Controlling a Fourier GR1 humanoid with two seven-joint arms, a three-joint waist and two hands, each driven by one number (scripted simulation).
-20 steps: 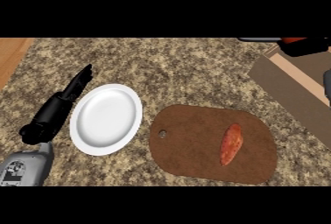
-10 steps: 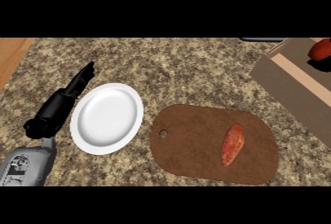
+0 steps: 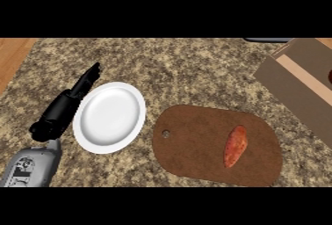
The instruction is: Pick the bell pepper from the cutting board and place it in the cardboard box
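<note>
Holding left hand (image 3: pixel 65 105) flat at the left side of the surface (image 3: pixel 194 66), fingers straight and pressed together, gripping nothing, lying just beside the white plate (image 3: pixel 109 117). Showing cutting board (image 3: pixel 194 149) right of the plate, carrying one elongated orange-red vegetable (image 3: pixel 235 146) on its right half. Showing cardboard box (image 3: pixel 304 83) at upper right, apart from the board. Not showing right hand or bell pepper in the head view.

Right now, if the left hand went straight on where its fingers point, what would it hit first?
Likely nothing: the left hand points up and rightward, passing beside the plate, not at it. Ahead lies only bare counter as far as the picture shows; its height is unclear.
</note>
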